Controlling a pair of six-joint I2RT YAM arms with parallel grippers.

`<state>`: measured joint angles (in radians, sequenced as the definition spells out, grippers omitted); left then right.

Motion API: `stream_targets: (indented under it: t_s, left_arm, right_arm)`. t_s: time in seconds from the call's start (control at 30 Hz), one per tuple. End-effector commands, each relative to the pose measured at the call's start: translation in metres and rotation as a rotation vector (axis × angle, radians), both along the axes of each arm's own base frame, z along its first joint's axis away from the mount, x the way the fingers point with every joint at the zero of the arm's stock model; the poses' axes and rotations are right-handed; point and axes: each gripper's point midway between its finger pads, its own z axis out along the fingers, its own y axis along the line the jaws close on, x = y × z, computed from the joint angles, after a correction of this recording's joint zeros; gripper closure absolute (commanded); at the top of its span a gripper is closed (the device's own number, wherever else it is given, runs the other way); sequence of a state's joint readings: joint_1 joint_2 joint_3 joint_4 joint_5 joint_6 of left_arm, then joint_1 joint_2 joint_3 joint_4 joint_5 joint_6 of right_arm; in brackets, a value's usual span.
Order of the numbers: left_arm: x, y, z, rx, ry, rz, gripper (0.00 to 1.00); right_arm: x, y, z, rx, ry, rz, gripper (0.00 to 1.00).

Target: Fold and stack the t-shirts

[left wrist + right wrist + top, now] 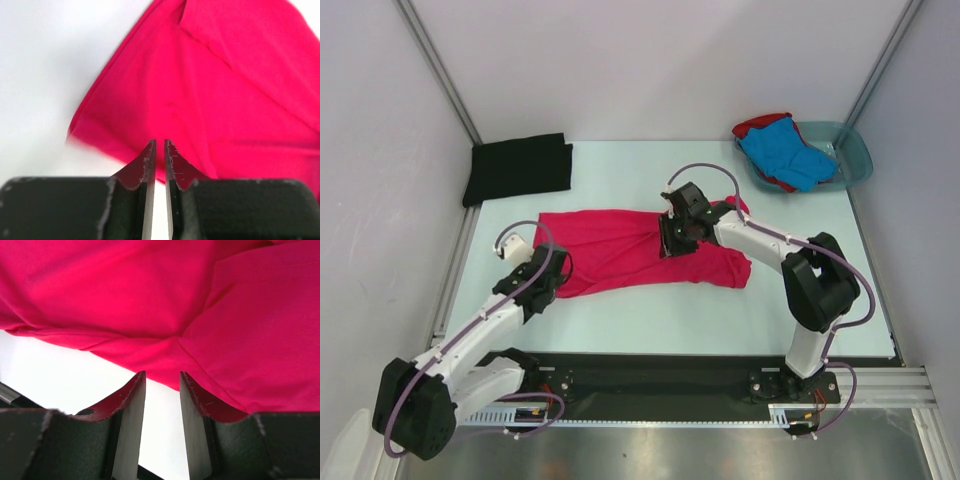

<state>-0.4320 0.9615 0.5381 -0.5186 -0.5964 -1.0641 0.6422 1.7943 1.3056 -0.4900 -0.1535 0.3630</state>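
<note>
Four shirts are in view. One pink shirt (620, 250) lies spread and creased across the middle of the table (650, 325). One black shirt (518, 168) lies folded flat at the far left corner, well apart from the pink one. One blue shirt (785, 152) is bunched in the single teal basin (858, 152) at the far right corner, and one red shirt (758, 124) shows under it, spilling over the basin's far left rim. There are two grippers, both low at the pink shirt. The left gripper (160, 149) is at the shirt's left end; its fingers (144, 167) stand only a narrow slit apart with nothing between them, and the cloth's corner lies just beyond the tips. The right gripper (162, 377) is over the shirt's right half; its fingers (131, 400) stand moderately apart with bare table showing through the gap, the shirt's rumpled edge lies right at the tips, and no cloth is seen pinched.
</note>
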Motion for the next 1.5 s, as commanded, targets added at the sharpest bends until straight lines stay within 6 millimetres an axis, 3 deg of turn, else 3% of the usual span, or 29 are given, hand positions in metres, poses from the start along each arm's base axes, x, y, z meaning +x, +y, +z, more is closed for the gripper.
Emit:
stream_targets:
  t_s: [0.0, 0.23, 0.37, 0.4, 0.47, 0.5, 0.6, 0.8, 1.13, 1.3, 1.47]
  left_arm:
    - [0.032, 0.002, 0.024, 0.009, -0.088, -0.001, 0.83]
    - [0.053, 0.01, 0.016, 0.03, -0.016, -0.02, 0.83]
    - [0.047, 0.002, 0.01, 0.01, 0.025, -0.075, 0.8]
    - [0.039, 0.002, 0.003, -0.003, 0.035, -0.068, 0.51]
    - [0.033, -0.002, 0.008, -0.048, -0.011, -0.084, 0.3]
    - [0.027, -0.003, 0.002, -0.066, -0.018, -0.083, 0.17]
    - [0.02, -0.006, 0.012, -0.125, -0.093, -0.084, 0.0]
    - [0.0, 0.002, 0.001, -0.146, -0.068, -0.024, 0.0]
    - [-0.018, -0.01, -0.038, -0.259, 0.033, 0.017, 0.0]
    - [-0.026, -0.011, -0.045, -0.297, 0.041, 0.048, 0.0]
    - [-0.033, -0.005, -0.036, -0.3, 0.021, 0.087, 0.0]
  right_arm:
    - [0.014, -0.003, 0.007, -0.009, -0.033, -0.008, 0.62]
    - [0.019, -0.009, 0.002, -0.015, -0.021, -0.023, 0.62]
    - [0.02, -0.009, -0.002, -0.013, -0.013, -0.027, 0.62]
    - [0.02, -0.008, -0.002, -0.01, -0.012, -0.023, 0.62]
    - [0.02, -0.006, -0.003, -0.005, -0.004, -0.017, 0.62]
    - [0.02, -0.006, -0.004, -0.005, -0.001, -0.016, 0.62]
    - [0.019, -0.006, -0.003, -0.001, -0.004, -0.013, 0.62]
    - [0.016, -0.006, -0.001, 0.002, -0.007, -0.009, 0.62]
    - [0.011, -0.012, 0.002, -0.002, -0.018, -0.013, 0.62]
    - [0.01, -0.012, 0.001, -0.003, -0.017, -0.01, 0.62]
    - [0.01, -0.011, 0.0, 0.0, -0.013, -0.011, 0.62]
